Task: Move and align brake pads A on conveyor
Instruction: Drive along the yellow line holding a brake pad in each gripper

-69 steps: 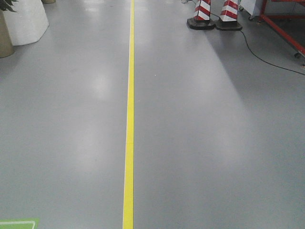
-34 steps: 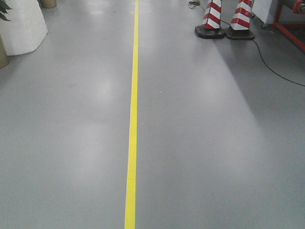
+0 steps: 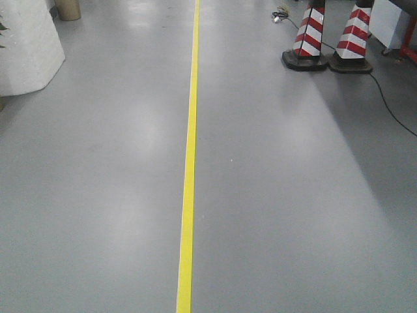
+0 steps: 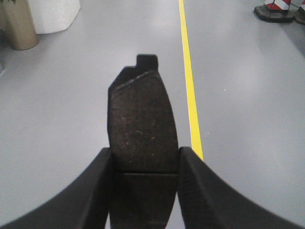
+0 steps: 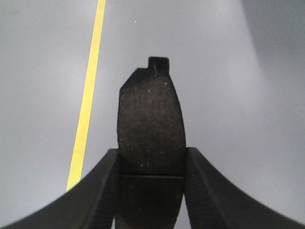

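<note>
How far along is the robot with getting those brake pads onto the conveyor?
Done: both pick-ups. The left gripper is shut on a brake pad, and the right gripper is shut on a second pad. In hand: both pads are held above the grey floor, near a yellow line. Left: no conveyor is in view, so placing and aligning are not yet done.

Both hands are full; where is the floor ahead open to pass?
Open along the yellow line, between the white block on the left and the striped cones. Crowded at far right: cones and a black cable.
</note>
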Controlling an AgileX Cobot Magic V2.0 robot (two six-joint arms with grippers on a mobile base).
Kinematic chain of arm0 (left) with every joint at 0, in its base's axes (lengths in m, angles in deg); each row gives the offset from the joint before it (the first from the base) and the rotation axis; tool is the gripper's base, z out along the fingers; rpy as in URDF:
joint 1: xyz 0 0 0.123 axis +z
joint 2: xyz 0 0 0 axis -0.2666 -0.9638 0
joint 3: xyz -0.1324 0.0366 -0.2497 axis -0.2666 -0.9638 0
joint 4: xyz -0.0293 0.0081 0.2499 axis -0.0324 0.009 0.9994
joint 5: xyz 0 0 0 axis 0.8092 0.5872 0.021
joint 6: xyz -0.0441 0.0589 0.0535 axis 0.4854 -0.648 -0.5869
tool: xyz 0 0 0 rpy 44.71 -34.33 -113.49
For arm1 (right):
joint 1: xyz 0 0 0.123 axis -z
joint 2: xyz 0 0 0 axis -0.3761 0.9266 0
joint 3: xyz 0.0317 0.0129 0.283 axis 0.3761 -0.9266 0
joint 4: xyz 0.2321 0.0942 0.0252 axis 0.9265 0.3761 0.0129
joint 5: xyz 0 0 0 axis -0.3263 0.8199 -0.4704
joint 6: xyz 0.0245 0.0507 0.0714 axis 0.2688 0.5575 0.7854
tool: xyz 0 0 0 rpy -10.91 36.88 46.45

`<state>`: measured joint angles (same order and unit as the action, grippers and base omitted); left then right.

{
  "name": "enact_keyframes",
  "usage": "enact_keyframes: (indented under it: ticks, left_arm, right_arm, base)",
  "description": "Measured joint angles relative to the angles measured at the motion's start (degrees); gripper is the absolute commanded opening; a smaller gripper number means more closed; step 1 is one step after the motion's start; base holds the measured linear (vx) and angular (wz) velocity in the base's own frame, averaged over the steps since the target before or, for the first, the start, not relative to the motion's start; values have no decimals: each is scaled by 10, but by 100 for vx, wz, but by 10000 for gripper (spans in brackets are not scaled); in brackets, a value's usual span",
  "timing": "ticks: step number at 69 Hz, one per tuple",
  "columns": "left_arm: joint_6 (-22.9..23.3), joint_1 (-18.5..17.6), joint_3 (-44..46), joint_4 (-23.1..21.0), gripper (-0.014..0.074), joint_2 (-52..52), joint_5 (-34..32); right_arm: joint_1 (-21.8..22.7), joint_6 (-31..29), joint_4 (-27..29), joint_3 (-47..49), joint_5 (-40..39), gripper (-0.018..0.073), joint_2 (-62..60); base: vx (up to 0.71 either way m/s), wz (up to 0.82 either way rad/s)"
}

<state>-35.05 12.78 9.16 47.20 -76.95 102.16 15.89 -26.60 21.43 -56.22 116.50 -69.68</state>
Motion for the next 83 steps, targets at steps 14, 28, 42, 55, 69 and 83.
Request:
enact_keyframes:
  ticks: [14, 28, 42, 55, 69, 83]
  left_arm:
    - [0, 0, 0, 0, -6, 0, 0]
    - [0, 0, 0, 0, -6, 0, 0]
    - [0, 0, 0, 0, -6, 0, 0]
    - [0, 0, 0, 0, -6, 0, 0]
    - [0, 0, 0, 0, -6, 0, 0]
    - [0, 0, 0, 0, -6, 0, 0]
  right_arm:
    - [0, 0, 0, 0, 0, -4, 0]
    - [0, 0, 0, 0, 0, -4, 0]
    - [0, 0, 0, 0, 0, -4, 0]
    - [0, 0, 0, 0, 0, -4, 0]
    - [0, 0, 0, 0, 0, -4, 0]
    - [0, 0, 0, 0, 0, -4, 0]
  base:
    - [77, 0]
    - [78, 1]
    - [79, 1]
    - [82, -1]
    - [85, 2]
    - [87, 2]
